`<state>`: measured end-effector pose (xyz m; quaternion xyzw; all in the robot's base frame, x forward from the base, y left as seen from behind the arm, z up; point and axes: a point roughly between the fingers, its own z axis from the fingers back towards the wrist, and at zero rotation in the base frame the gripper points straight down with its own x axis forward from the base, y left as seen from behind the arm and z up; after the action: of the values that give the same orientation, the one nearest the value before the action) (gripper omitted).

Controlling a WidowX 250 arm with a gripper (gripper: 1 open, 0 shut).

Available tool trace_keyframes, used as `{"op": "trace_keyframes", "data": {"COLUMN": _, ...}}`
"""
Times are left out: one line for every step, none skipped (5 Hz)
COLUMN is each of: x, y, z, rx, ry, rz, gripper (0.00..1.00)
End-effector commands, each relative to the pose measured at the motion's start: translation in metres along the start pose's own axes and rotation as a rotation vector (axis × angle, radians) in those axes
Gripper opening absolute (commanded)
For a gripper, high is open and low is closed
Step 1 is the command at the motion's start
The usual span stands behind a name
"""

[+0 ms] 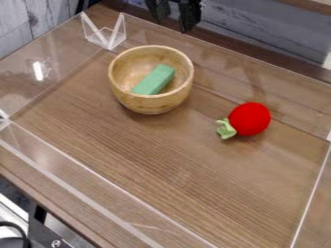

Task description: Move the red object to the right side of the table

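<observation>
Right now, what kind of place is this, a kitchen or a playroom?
Probably neither: it looks like a robot test table. A wood-grain table has clear walls around it, a robot gripper hangs above, and only toys sit there, a red object and wooden bowl with a green block in it.

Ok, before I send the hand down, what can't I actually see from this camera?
- Hand: cut off by the top edge of the camera view; only the dark fingertips show, the arm above not at all.
- Green block: its lower part is hidden by the wooden bowl wall.
- Red toy fruit: its far side and underside are hidden by its own body.
- Table: bottom-left corner is cut off.
</observation>
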<state>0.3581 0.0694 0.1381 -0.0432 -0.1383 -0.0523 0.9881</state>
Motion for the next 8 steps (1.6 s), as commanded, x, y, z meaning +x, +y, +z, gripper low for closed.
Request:
{"op": "trace_keyframes", "data": {"x": 0.01, "y": -0.001, "z": 0.002, "rx": 0.029, "ry": -0.039, "rz": -0.003, "gripper": 1.0}}
{"op": "trace_keyframes", "data": {"x": 0.02, "y": 0.002, "z": 0.026, "rx": 0.055, "ry": -0.046, "rz": 0.053, "gripper": 1.0}}
{"op": "trace_keyframes", "data": {"x": 0.021, "y": 0.004, "z": 0.028, "rx": 0.079, "ry": -0.034, "rz": 0.082, "gripper": 1.0}}
{"op": "trace_keyframes", "data": {"x": 0.018, "y": 0.013, "z": 0.02, "rx": 0.083, "ry": -0.021, "rz": 0.087, "gripper": 1.0}}
{"op": "trace_keyframes", "data": {"x": 0.014, "y": 0.02, "z": 0.011, "rx": 0.085, "ry": -0.008, "rz": 0.091, "gripper": 0.0}}
{"op": "trace_keyframes", "data": {"x": 0.01, "y": 0.011, "z": 0.002, "rx": 0.078, "ry": -0.003, "rz": 0.095, "gripper": 1.0}}
{"op": "trace_keyframes", "data": {"x": 0.011, "y": 0.003, "z": 0.004, "rx": 0.064, "ry": -0.011, "rz": 0.099, "gripper": 1.0}}
{"op": "trace_keyframes", "data": {"x": 0.013, "y": -0.003, "z": 0.013, "rx": 0.061, "ry": -0.029, "rz": 0.086, "gripper": 1.0}}
